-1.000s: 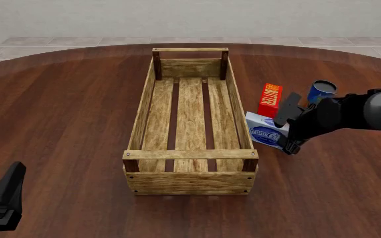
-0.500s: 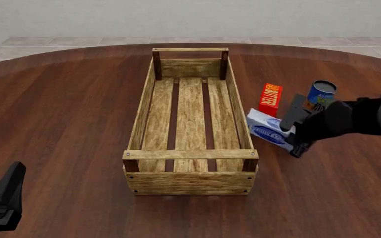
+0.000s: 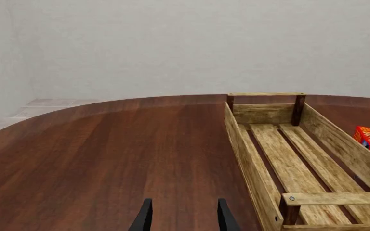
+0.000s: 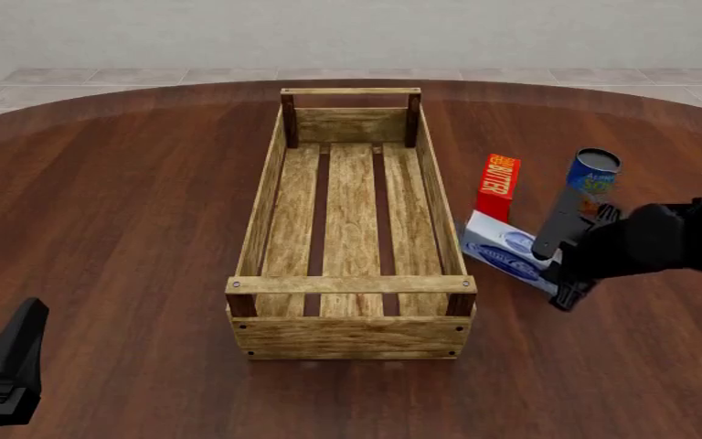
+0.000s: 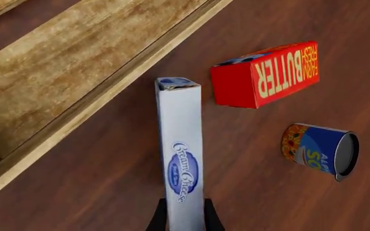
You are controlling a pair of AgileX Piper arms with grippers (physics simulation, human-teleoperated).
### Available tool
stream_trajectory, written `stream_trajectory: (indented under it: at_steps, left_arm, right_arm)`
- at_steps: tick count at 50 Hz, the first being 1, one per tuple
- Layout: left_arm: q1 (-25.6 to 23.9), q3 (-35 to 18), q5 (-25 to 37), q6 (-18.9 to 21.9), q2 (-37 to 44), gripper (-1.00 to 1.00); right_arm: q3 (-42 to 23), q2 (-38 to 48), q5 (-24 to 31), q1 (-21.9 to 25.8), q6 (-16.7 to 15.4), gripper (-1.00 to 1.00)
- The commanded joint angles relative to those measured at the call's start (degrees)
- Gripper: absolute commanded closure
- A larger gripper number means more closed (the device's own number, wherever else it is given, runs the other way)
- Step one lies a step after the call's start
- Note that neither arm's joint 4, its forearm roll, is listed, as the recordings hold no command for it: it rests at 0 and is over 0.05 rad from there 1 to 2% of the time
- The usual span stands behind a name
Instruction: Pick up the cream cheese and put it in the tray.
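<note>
Since the right claw (image 5: 183, 219) clenches its narrow sides, the stiff, light white-grey cream cheese box (image 5: 181, 159) should lift without crushing.

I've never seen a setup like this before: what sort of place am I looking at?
Probably a simulated tabletop workspace, not a real room: a round dark wood table with a wooden tray, grocery items like cream cheese and a butter box, against bare walls.

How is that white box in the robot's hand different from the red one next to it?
The cream cheese is a slim white-grey box with a blue oval logo; the butter box is red with yellow lettering. The cream cheese sits between the fingers of the right hand, while the butter box stands free on the table. Both are rectangular cartons beside the tray.
</note>
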Motion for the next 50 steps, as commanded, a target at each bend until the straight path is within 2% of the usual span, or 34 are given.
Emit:
stream_trajectory:
  at_steps: [1, 12, 19, 23, 27, 32, 35, 37, 40, 46, 47, 50]
  left_arm:
    - [-0.01, 0.01, 0.07, -0.01, -0.1, -1.0]
    - [-0.02, 0.02, 0.08, 0.0, -0.1, -1.0]
    - [-0.02, -0.04, 0.42, 0.02, -0.39, -1.0]
    - [-0.02, -0.03, 0.45, 0.01, -0.43, -1.0]
    - [-0.02, 0.0, 0.36, 0.01, -0.36, -1.0]
    - [-0.03, -0.1, 0.57, 0.03, -0.46, -1.0]
    - [-0.03, -0.23, 0.93, 0.0, -0.72, -1.0]
    - [-0.03, -0.22, 0.93, 0.02, -0.71, -1.0]
    - [-0.04, -0.28, 1.08, -0.01, -0.83, -1.0]
    - [-0.04, -0.27, 1.07, 0.02, -0.79, -1.0]
    - [-0.04, -0.27, 1.07, 0.02, -0.79, -1.0]
    - [-0.04, -0.27, 1.07, 0.04, -0.78, -1.0]
  right_arm:
    - [2.95, -6.36, 2.24, -0.1, 1.55, 1.0]
    - [4.95, -13.07, 5.64, -1.38, 0.58, 1.0]
    - [5.27, -18.19, 9.06, -2.07, 1.83, 1.0]
    - [3.51, -21.45, 12.15, -0.57, 5.37, 1.0]
    - [2.81, -22.74, 13.56, 0.01, 6.01, 1.0]
    - [0.38, -24.52, 16.25, 2.12, 9.21, 1.0]
    - [-3.1, -25.09, 18.35, 3.58, 13.44, 1.0]
    - [-3.97, -24.83, 18.93, 3.66, 14.42, 1.0]
    - [-8.53, -24.49, 21.31, 4.41, 19.37, 1.0]
    - [-14.38, -26.0, 25.21, 9.05, 27.55, 1.0]
    - [-14.39, -26.0, 25.22, 9.05, 27.55, 1.0]
    - [-17.56, -26.15, 26.87, 10.91, 31.81, 1.0]
